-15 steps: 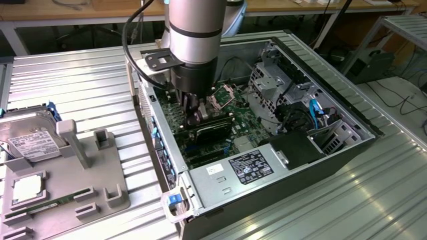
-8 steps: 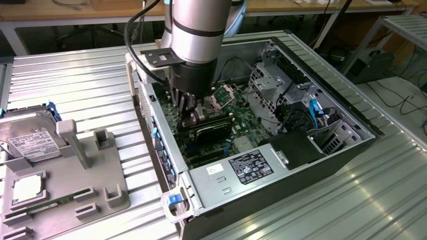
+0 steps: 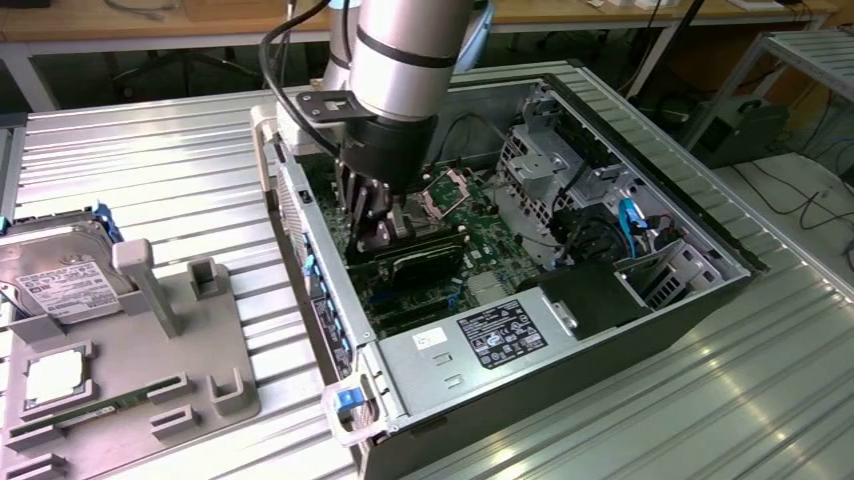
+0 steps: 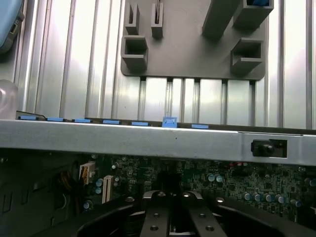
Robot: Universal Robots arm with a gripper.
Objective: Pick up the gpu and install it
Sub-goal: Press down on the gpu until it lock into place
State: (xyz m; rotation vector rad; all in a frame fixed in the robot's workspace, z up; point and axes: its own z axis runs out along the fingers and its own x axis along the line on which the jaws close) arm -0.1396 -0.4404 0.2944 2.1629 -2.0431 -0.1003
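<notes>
Ribbed sheet-metal tabletop (image 3: 160,170) carried everything in the exterior view, with wooden benches behind it; an open computer case (image 3: 627,330) lay on its side across the middle, its green motherboard (image 3: 487,235) exposed; the robot arm (image 3: 400,60) came down from the top of that view into the case, and the gripper (image 3: 376,232) sat low over the board near the case wall on the exterior view's left; the gpu (image 3: 424,262), a dark cooler block on a green card, lay directly under the gripper and inside the case, level with the motherboard; the fingers stood close together at the card's upper edge, though whether they actually clamped it could not be told; a power supply (image 3: 501,335) with a white-printed label filled the near end of the case, and a drive cage (image 3: 541,165) stood at the far side; on the exterior view's left a grey parts holder (image 3: 187,360) rested on the table, holding a hard drive (image 3: 60,280) with a white label, a processor (image 3: 56,378) and a narrow green memory stick (image 3: 94,408); in the wrist view the gripper (image 4: 170,217) hung over the motherboard (image 4: 237,180), beyond the case wall (image 4: 148,140) with its blue clips, and the grey holder (image 4: 192,49) lay past that on the ribbed table (image 4: 74,74).
</notes>
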